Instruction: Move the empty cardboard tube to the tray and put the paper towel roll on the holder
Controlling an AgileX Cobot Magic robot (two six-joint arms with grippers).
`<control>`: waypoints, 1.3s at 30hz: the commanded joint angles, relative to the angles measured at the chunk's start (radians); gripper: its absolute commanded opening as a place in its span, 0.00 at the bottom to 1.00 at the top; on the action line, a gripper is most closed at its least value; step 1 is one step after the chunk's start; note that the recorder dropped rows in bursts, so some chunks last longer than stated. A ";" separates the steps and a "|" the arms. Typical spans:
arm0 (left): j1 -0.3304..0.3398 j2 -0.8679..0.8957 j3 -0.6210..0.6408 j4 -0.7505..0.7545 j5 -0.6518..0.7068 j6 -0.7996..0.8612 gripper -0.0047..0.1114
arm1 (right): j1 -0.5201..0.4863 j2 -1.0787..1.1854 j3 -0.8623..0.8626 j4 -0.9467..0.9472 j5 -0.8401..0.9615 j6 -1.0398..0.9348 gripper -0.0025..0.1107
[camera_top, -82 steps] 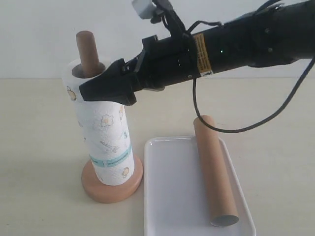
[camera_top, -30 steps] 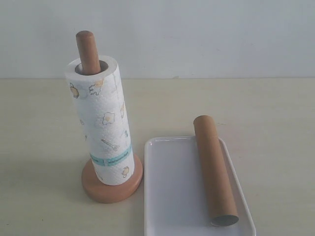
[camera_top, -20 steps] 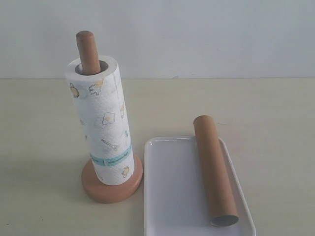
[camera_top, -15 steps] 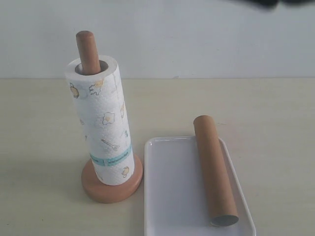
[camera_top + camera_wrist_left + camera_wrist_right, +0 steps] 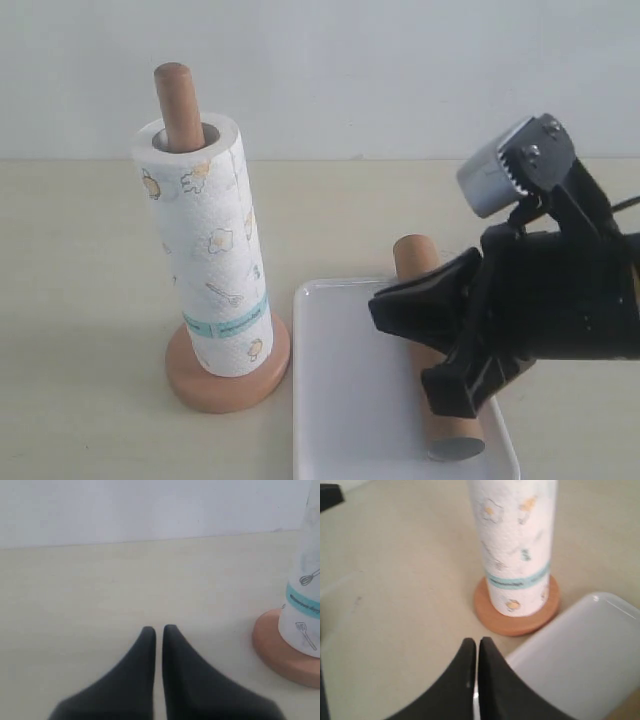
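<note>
The roll (image 5: 205, 250) stands on the holder (image 5: 178, 95), post poking out of its core, and the tube (image 5: 412, 255) lies in the tray (image 5: 340, 400) along its right side. The right gripper (image 5: 473, 647) hangs over the tray in front of the tube, jaws together and seemingly empty, though its wrist view is blurred. The left gripper (image 5: 159, 632), also closed on nothing, is over the table (image 5: 100, 590) near the holder's base.

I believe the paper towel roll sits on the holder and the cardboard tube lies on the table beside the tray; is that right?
Not quite: the exterior view shows the cardboard tube lying on the tray; the paper towel roll is on the holder.
</note>
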 commanded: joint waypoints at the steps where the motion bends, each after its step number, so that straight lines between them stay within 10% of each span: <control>1: 0.004 -0.003 0.003 -0.003 -0.004 0.002 0.08 | -0.004 -0.049 0.052 0.019 0.106 -0.009 0.03; 39: 0.004 -0.003 0.003 -0.003 -0.004 0.002 0.08 | -0.166 -1.138 0.572 0.159 0.399 -0.008 0.03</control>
